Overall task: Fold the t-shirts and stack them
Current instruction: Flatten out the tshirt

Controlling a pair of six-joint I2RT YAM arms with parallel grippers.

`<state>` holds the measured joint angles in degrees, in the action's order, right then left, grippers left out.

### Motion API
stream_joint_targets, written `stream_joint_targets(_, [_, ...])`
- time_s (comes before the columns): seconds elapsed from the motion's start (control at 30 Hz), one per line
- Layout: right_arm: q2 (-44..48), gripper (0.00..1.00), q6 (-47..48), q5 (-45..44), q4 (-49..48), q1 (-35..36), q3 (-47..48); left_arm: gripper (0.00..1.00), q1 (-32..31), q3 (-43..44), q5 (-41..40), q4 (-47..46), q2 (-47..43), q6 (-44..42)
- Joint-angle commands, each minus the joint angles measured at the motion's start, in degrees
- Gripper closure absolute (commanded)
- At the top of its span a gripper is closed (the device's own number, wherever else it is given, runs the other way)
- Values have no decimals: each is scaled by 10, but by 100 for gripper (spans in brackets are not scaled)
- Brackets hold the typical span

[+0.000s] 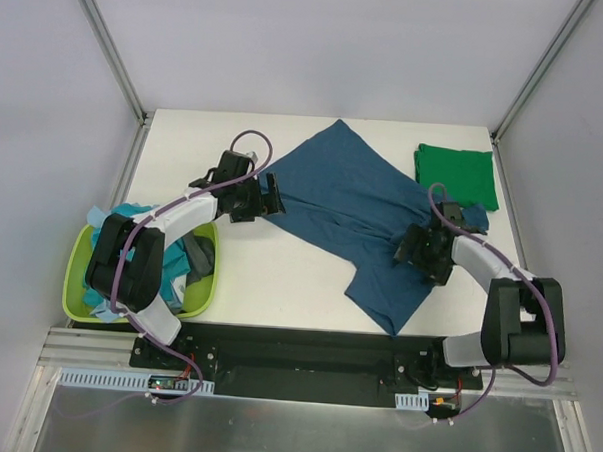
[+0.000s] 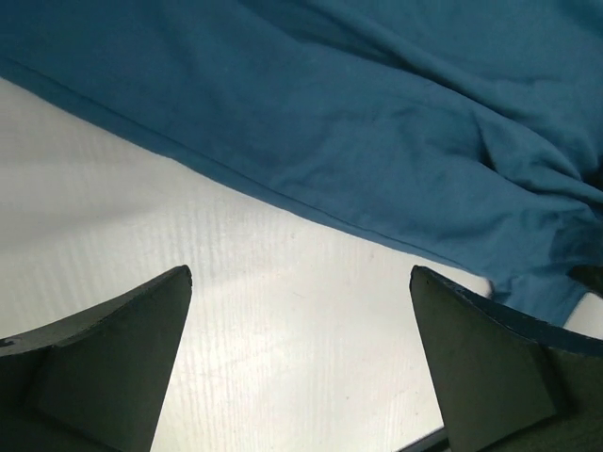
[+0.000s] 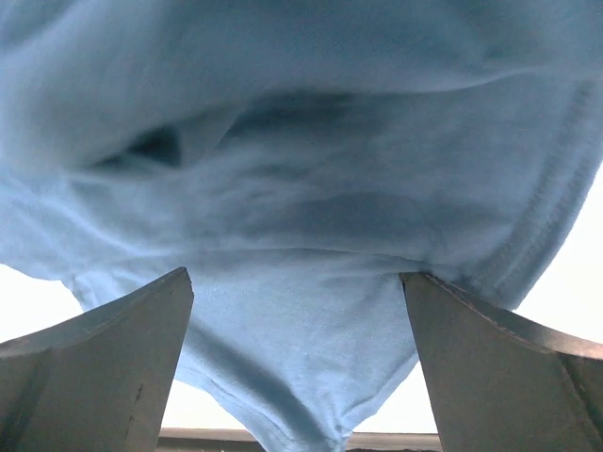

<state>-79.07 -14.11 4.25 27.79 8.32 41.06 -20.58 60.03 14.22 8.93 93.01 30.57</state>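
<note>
A dark teal-blue t-shirt (image 1: 347, 208) lies spread and rumpled across the middle of the table. A bright green t-shirt (image 1: 457, 175) sits folded at the back right. My left gripper (image 1: 268, 197) is open at the teal shirt's left edge. In the left wrist view, only bare table lies between its fingers (image 2: 122, 358), and the shirt's hem (image 2: 377, 122) runs just ahead. My right gripper (image 1: 418, 253) is open over the shirt's right side. A fold of the shirt (image 3: 301, 188) hangs between its spread fingers (image 3: 104, 367), unpinched.
A lime-green basket (image 1: 80, 266) stands at the table's near left, beside the left arm, holding light turquoise (image 1: 132, 211) and dark grey (image 1: 195, 256) shirts. Grey walls and metal posts (image 1: 109, 47) enclose the table. The arms' black base rail (image 1: 296, 351) runs along the near edge.
</note>
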Motion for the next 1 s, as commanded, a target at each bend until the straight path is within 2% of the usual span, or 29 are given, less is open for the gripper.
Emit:
stream_joint_targets(0.0, [-57,3,42,-34,17,-72,15,1,7,0,-63,21,-13,-4])
stream_joint_targets(0.17, [-70,3,39,-116,33,-109,53,1,21,22,-132,55,9,3])
stream_joint_targets(0.27, [-66,3,40,-117,32,-120,62,7,35,35,-138,64,31,6])
stream_joint_targets(0.47, [-20,3,43,-102,16,-120,41,22,47,53,-154,65,73,17])
stream_joint_targets(0.53, [-3,4,43,-101,16,-120,34,32,48,58,-148,65,85,20])
stream_joint_targets(0.63, [22,3,40,-107,15,-120,25,36,48,58,-150,66,95,24])
stream_joint_targets(0.8, [63,3,36,-128,32,-120,17,50,48,52,-130,65,101,26])
stream_joint_targets(0.87, [83,3,35,-132,42,-120,14,63,49,46,-133,65,99,26])
stream_joint_targets(0.9, [94,4,32,-135,47,-120,11,67,49,42,-135,65,98,25])
stream_joint_targets(0.97, [113,3,32,-133,58,-120,9,67,49,40,-139,66,100,23])
